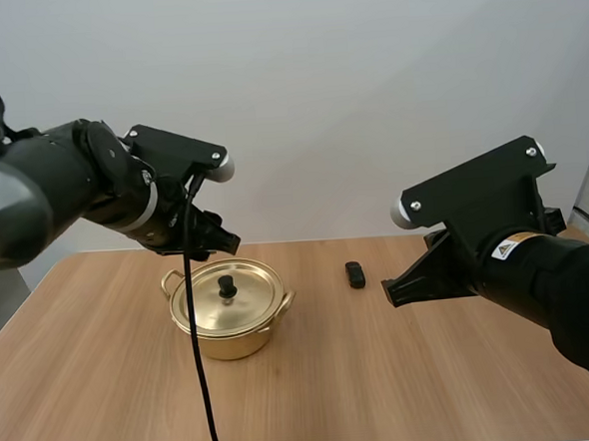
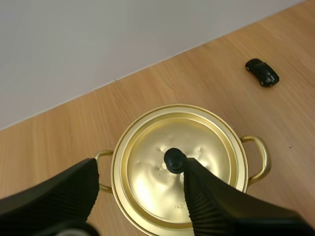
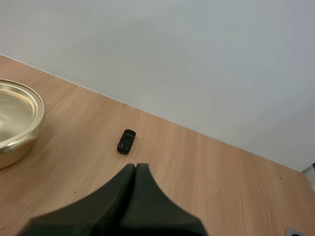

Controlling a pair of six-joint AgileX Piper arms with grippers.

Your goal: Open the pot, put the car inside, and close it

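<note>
I am holding my left gripper (image 2: 140, 169) spread over the lid's knob (image 2: 174, 160) to grasp it; my right gripper (image 3: 134, 168) is hovering closed.

A wooden table (image 1: 404, 374) bears a lidded pot (image 1: 232, 342) and car (image 1: 355, 274).

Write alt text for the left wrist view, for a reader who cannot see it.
The open left gripper hangs over a gold pot with its lid on, one finger close beside the lid's black knob. A small black toy car lies apart from the pot on the wooden table.
</note>
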